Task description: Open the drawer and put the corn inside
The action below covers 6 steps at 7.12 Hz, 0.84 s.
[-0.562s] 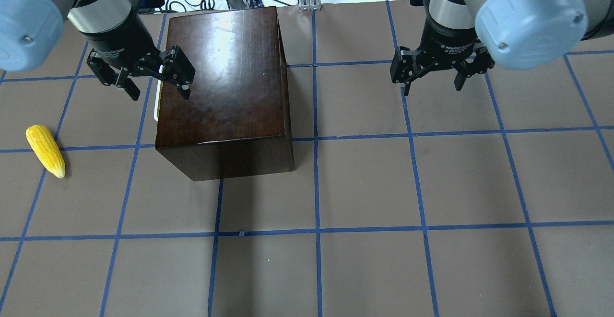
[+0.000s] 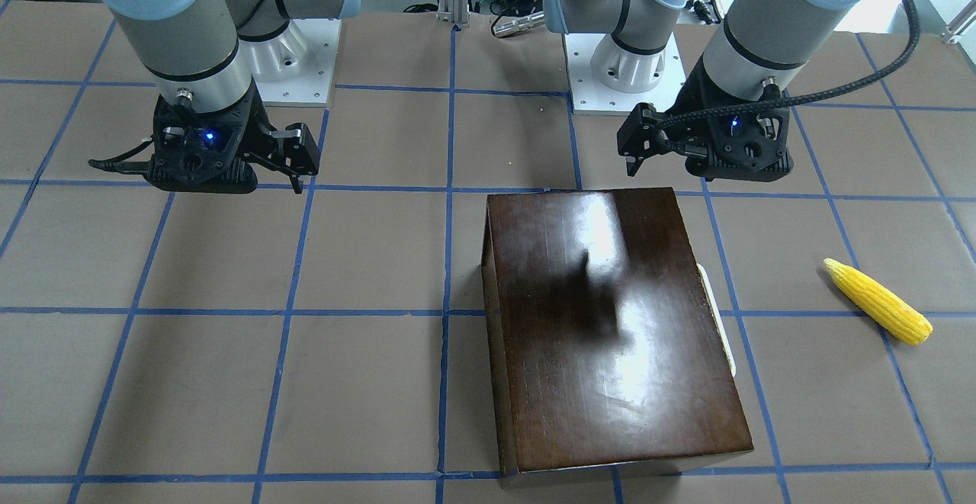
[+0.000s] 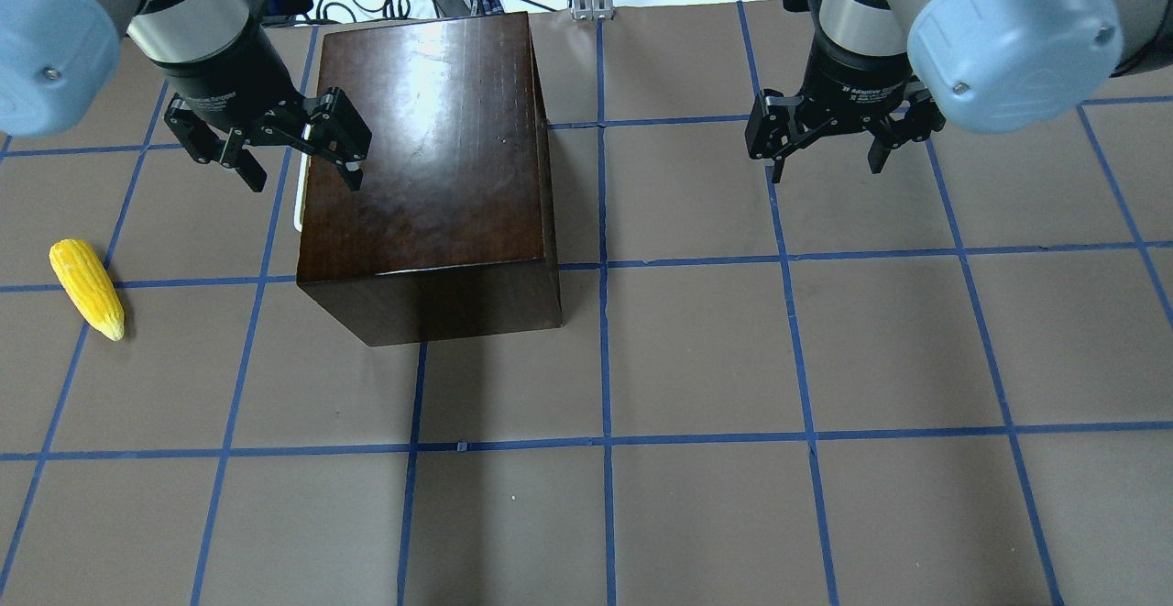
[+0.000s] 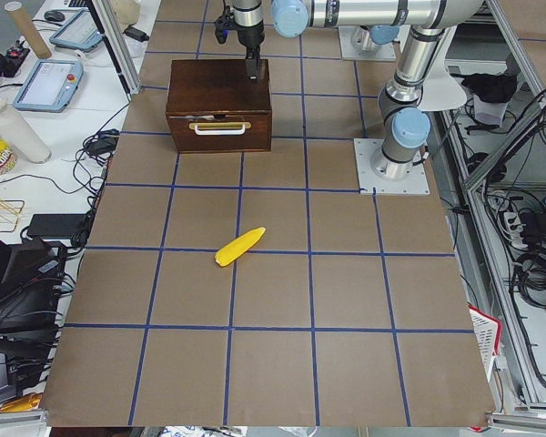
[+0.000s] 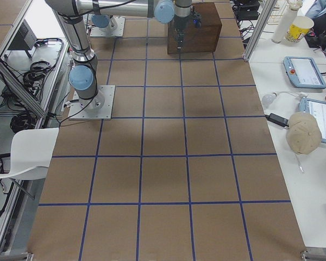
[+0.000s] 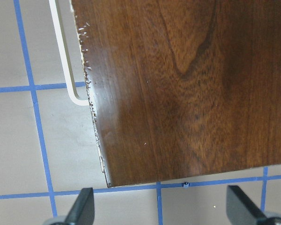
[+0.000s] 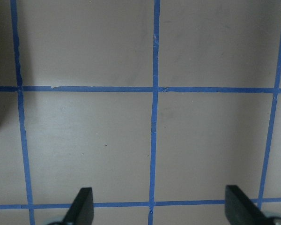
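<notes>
- My left jaws are spread wide and grip nothing. They hang above the glossy dark-brown wooden box (image 3: 431, 148), near a corner on the side that carries the drawer's front.
- From my left wrist I see my two fingertips (image 6: 83, 210) far apart, and past them the box's top, that corner and one end of the handle.
- The drawer with the dark, worn front panel (image 4: 220, 128) sits pushed fully into the box. Its whitish handle (image 3: 298, 201) juts out from the front.
- The bright yellow tapered corn cob (image 3: 87, 288) lies on the brown paper-covered desk (image 3: 696, 349) with its blue tape grid. It is on the drawer-front side, well apart from the box and touched by nothing.
- My right jaws are also spread wide and empty. They hang over the desk's grid, well apart from the box on its other side.
</notes>
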Each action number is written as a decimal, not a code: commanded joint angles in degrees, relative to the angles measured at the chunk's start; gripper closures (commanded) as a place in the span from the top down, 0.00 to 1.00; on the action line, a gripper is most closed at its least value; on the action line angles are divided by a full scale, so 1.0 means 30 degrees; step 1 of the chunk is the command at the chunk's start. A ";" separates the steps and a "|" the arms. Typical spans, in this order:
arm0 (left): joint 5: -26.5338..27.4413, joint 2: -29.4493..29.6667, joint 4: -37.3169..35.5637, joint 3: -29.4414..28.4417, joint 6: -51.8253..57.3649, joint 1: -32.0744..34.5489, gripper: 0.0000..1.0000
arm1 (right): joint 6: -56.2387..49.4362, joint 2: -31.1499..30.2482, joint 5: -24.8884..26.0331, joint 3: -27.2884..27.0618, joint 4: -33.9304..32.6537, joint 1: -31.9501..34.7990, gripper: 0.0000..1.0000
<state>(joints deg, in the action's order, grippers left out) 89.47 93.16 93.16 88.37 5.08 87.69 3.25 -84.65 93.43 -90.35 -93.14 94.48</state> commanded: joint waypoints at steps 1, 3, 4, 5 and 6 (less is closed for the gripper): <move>0.0088 0.0000 0.0000 -0.0013 -0.0023 -0.0020 1.00 | 0.0000 -0.0024 0.0000 0.0000 -0.0008 0.0000 1.00; 0.0030 -0.0029 0.0117 -0.0013 -0.0023 -0.0020 1.00 | 0.0000 -0.0024 0.0000 0.0000 0.0022 0.0000 1.00; 0.0030 -0.0029 0.0146 0.0016 -0.0023 -0.0020 1.00 | 0.0000 -0.0024 0.0000 0.0000 0.0022 0.0000 1.00; 0.0088 0.0000 0.0147 -0.0012 -0.0110 -0.0020 1.00 | 0.0000 0.0005 0.0000 0.0000 0.0022 0.0000 1.00; 0.0117 -0.0029 0.0147 0.0016 -0.0111 -0.0020 1.00 | 0.0000 0.0005 0.0000 0.0000 0.0022 0.0000 1.00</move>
<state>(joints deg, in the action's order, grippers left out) 89.70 93.11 93.58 88.37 4.83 87.63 3.25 -84.68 93.43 -90.35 -93.08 94.48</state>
